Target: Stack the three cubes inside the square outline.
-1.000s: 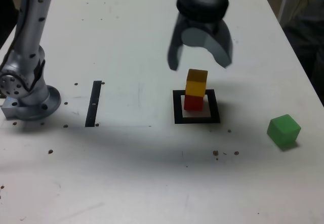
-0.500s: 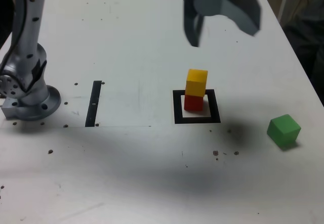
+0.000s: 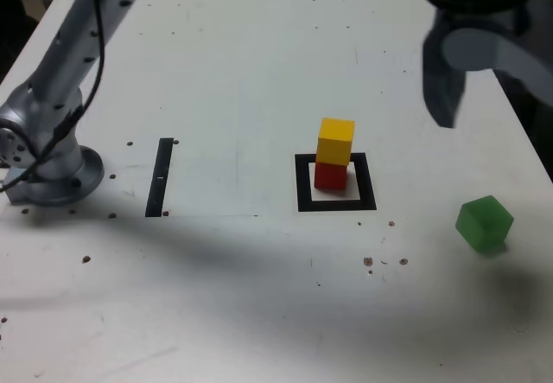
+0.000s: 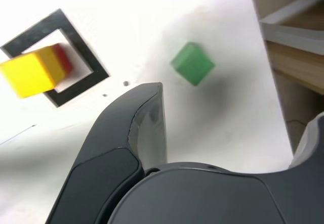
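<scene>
Above a white tabletop (image 3: 259,296), a grey robot gripper (image 4: 242,120) hangs open and empty, while 1 matte yellow cube (image 3: 335,142) sits on 1 matte red cube (image 3: 330,176) inside the thick black square outline (image 3: 366,182), and 1 matte green cube (image 3: 484,223) rests apart.

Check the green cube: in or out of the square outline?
Out. The green cube sits alone on the table, with bare tabletop between it and the square outline.
</scene>
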Controlling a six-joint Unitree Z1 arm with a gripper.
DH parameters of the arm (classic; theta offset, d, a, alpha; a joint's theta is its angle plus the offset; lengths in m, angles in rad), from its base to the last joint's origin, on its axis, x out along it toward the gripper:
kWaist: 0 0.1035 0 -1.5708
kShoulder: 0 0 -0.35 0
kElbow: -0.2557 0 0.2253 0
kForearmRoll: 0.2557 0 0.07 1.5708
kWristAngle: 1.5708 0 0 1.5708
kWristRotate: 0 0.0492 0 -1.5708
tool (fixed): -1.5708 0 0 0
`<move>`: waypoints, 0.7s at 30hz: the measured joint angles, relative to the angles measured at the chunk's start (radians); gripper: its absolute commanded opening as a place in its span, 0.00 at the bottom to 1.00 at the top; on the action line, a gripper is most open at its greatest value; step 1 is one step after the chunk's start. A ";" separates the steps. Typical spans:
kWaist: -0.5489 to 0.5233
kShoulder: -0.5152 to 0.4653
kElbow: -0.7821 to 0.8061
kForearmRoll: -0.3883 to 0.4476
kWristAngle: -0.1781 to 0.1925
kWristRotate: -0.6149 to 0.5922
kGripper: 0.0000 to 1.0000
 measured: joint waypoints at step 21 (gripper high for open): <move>0.001 0.247 -0.043 0.000 -0.029 0.004 0.94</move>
